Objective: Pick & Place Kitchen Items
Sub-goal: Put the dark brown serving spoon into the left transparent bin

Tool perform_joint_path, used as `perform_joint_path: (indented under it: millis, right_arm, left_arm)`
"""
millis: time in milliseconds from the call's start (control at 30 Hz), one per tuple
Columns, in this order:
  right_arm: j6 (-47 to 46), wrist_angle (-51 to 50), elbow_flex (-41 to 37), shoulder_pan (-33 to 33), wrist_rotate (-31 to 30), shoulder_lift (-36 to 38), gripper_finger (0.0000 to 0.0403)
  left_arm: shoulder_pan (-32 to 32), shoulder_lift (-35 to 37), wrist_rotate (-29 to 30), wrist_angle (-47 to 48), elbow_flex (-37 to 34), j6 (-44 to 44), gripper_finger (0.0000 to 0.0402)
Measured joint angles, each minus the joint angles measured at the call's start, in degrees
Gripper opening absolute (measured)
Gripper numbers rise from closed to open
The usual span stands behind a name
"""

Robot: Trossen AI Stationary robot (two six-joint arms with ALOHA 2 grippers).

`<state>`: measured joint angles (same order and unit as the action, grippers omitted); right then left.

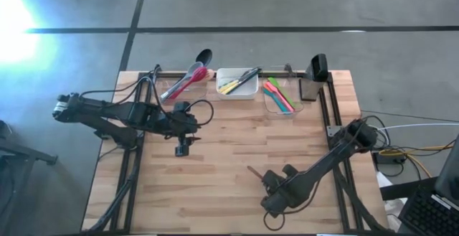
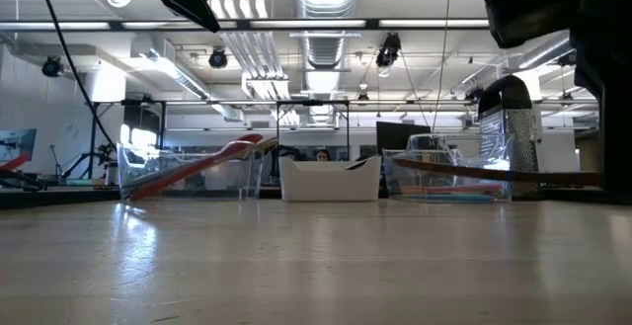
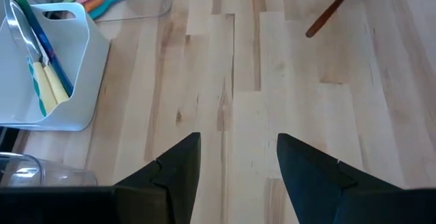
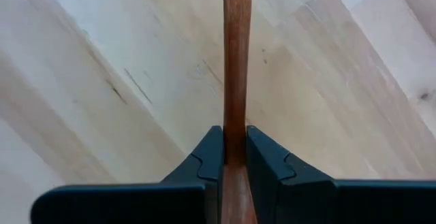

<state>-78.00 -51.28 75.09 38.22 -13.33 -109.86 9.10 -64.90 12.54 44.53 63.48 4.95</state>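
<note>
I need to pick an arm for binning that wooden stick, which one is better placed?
The right. Its claw is already shut on the wooden stick, over the table's near half. The left claw is open and holds nothing, nearer the tubs.

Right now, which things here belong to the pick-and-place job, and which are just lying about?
Job: wooden spoon in right claw; red and black spoons; cutlery; spatulas; three tubs; left claw, open.
Lying about: grater.
</note>
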Motion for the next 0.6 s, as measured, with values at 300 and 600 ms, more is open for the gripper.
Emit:
perform_joint_path:
  millis: [300, 600]
  right_arm:
    - [2.21, -1.01, 0.43, 0.53, -1.67, 1.11, 0.0027]
    - [7.34, -0.98, 0.44, 0.53, -1.68, 1.16, 0.0027]
  left_arm:
    - [0.00, -0.76, -8.56, -1.32, -1.15, 4.80, 0.0195]
    - [-0.36, -7.55, -16.75, -5.18, -4.17, 7.23, 0.0195]
